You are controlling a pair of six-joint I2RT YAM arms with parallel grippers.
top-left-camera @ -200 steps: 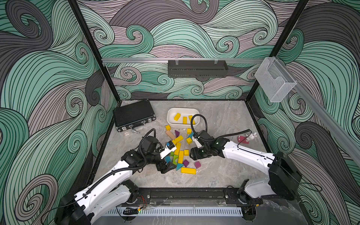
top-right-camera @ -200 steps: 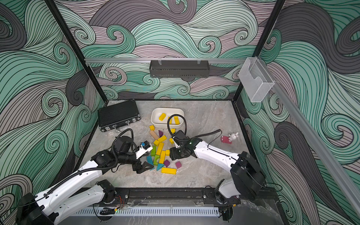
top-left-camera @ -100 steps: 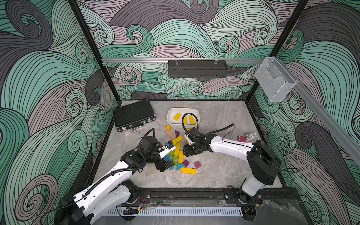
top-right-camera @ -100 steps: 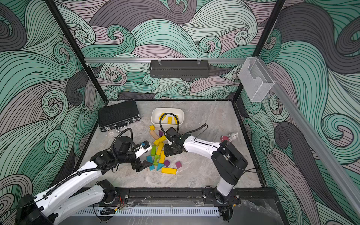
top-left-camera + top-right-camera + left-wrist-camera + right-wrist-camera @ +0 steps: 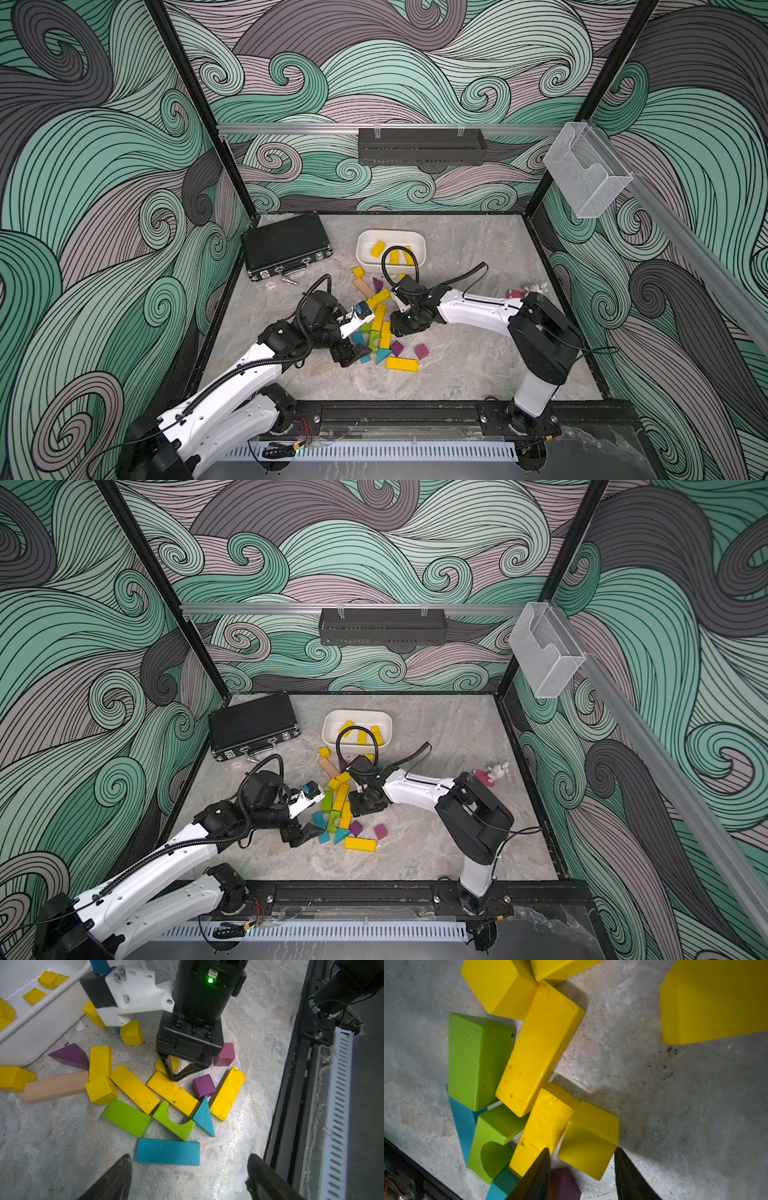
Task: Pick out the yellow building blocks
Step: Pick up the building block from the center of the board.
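Several yellow building blocks lie in a mixed pile mid-table, among them long bars [image 5: 379, 316] [image 5: 173, 1094] and a separate bar [image 5: 402, 364] [image 5: 360, 844] nearer the front. More yellow blocks [image 5: 377, 248] lie in the white tray [image 5: 360, 257] behind the pile. My right gripper [image 5: 405, 328] [image 5: 582, 1150] is down at the pile's right side, and its jaws stand narrowly around a yellow cube [image 5: 588, 1138]. One finger touches the cube's corner and a thin gap shows at the other. My left gripper [image 5: 351, 353] [image 5: 189, 1157] hangs wide open, holding nothing, beside a teal bar [image 5: 168, 1151].
Lime-green blocks [image 5: 126, 1116], purple cubes [image 5: 203, 1085], a teal wedge [image 5: 204, 1119] and a tan bar [image 5: 55, 1086] mix with the yellow ones. A black case [image 5: 286, 245] sits at the back left, a small pink-and-white toy [image 5: 528, 291] at the right, and a black rail [image 5: 415, 411] along the front.
My right arm has swung left to the pile and lowered, and its jaws have narrowed around the yellow cube. The left arm has barely moved.
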